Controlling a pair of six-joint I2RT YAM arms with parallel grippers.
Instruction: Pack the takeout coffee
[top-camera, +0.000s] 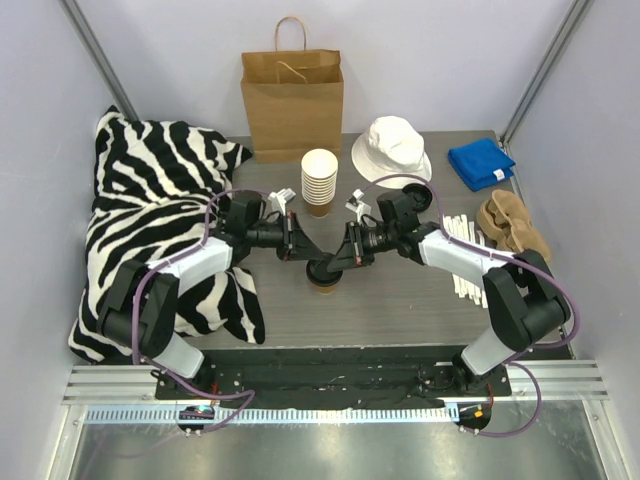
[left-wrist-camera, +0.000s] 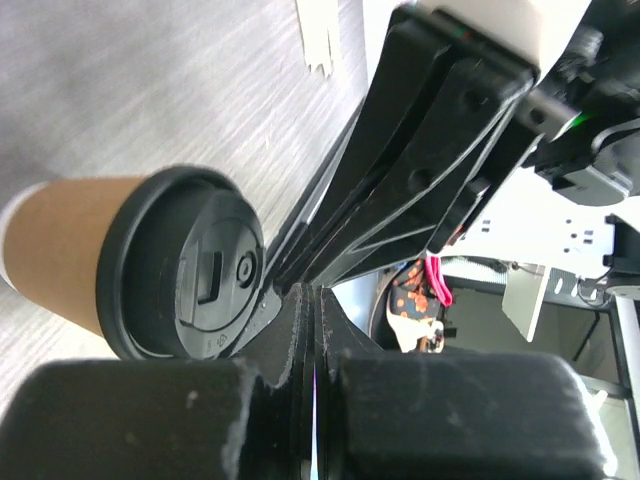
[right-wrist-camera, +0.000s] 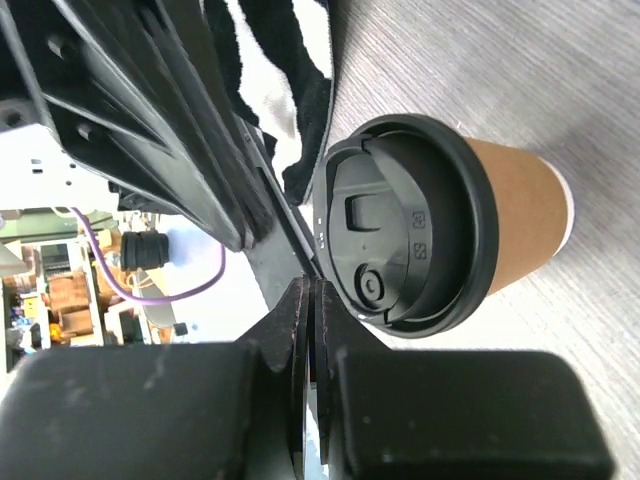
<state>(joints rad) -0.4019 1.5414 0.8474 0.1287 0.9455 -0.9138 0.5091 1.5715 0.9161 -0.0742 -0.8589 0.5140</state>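
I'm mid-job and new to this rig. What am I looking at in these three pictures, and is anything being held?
The large picture looks down from above on two robot arms bolted to a grey table. The other two come from a camera on each wrist. The left pincer and right pincer are both closed, tips at the lid of the coffee cup; neither seems to grip it. Behind stand a paper bag, a stack of cups, a white hat and a blue cloth; a zebra blanket lies left.

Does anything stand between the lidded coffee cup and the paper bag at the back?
Yes. The stack of lidless cups stands almost directly between the takeout coffee and the paper bag; a straight path would likely hit it.
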